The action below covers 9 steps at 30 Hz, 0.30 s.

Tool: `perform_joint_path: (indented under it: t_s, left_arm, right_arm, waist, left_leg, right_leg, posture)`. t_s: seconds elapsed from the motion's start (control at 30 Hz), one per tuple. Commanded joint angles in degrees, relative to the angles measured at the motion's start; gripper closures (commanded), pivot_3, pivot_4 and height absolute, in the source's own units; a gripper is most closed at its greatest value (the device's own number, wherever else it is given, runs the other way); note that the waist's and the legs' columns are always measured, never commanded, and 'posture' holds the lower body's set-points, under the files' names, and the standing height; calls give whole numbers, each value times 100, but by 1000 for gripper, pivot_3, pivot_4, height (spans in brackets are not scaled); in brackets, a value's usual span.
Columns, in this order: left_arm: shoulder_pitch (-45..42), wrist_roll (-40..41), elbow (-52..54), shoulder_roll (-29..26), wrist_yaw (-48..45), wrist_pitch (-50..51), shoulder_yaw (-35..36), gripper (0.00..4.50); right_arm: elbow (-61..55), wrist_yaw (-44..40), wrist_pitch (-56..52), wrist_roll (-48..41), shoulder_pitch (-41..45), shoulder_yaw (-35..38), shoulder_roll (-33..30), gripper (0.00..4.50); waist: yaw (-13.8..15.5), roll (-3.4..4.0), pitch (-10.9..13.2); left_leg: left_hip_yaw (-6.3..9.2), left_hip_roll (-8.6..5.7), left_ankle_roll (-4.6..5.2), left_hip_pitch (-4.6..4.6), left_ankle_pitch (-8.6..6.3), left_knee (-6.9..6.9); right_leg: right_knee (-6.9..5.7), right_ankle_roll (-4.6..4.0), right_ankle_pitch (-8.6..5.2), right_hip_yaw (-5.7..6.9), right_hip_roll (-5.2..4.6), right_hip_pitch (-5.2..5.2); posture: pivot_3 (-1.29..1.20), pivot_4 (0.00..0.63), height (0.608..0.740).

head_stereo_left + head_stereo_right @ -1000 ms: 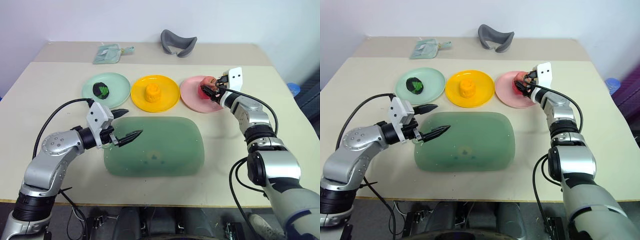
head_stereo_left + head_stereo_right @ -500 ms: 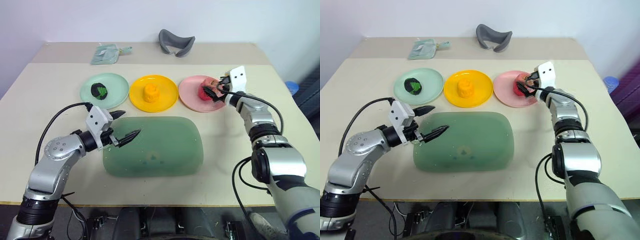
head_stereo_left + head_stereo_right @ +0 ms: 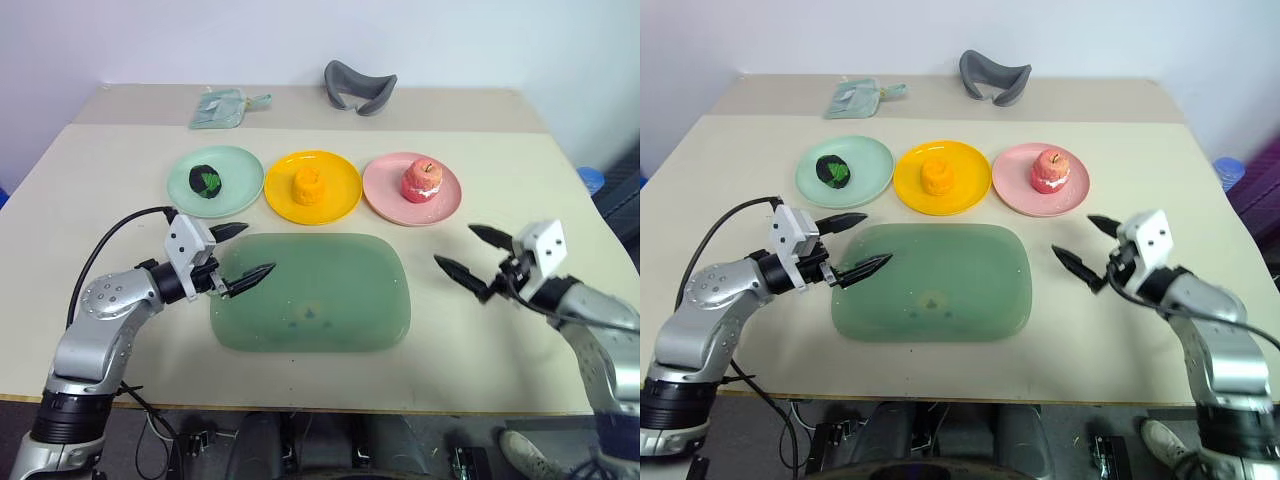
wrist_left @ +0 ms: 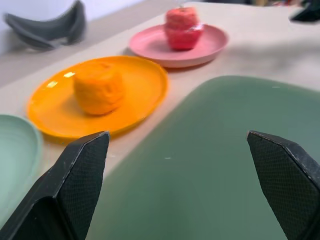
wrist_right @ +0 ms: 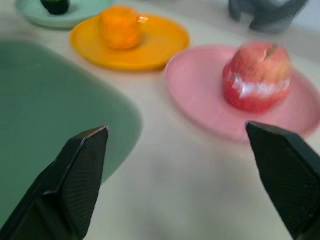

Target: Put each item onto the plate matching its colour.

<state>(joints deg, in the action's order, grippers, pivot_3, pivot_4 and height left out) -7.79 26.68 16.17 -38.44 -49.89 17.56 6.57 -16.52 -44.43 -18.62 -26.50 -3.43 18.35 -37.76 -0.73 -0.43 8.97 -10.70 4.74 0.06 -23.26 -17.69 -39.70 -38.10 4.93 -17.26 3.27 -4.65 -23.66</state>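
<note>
Three plates stand in a row at the back of the table. The dark green-black ball (image 3: 206, 181) lies on the mint green plate (image 3: 240, 187). On the yellow plate (image 3: 341, 196) sits the orange-yellow lumpy piece (image 3: 308, 184). The pink-red apple (image 3: 422, 180) stands upright on the pink plate (image 3: 386, 189). My left gripper (image 3: 258, 249) hangs open over the left end of the large green tray (image 3: 320, 300), holding nothing. To the right of the tray my right gripper (image 3: 455, 246) is open and empty, well short of the pink plate.
A grey curved object (image 3: 358, 86) and a translucent green packet (image 3: 222, 107) lie at the table's far edge. A blue object (image 3: 587, 178) sits beyond the right edge. Bare tabletop lies right of the tray.
My right gripper opened off the apple, leaving it on the pink plate, and drew back toward the near right of the table. The left gripper has stayed put.
</note>
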Motion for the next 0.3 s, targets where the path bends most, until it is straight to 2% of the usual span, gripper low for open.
perform_joint_path:
  t_s: [0.03,0.3]
  left_arm:
    - [238,455,493,-197,-127,300,405,0]
    - [754,625,821,-373,-202,515,580,0]
  right_arm:
    - [-706,-47,-124,-447,-506,590,-52,38]
    - [-1016,88,-125,-576,-989,828,55,38]
  waist:
    - [3,1,0]
    - [15,-1,-2]
  left_leg:
    - [0,-1,0,0,0,0]
    - [5,-2,1,16,-1,1]
  right_leg:
    - [0,0,0,-1,-1,0]
    - [4,-1,0,0,-1,20]
  posture:
    - [0,150,740]
    - [0,150,740]
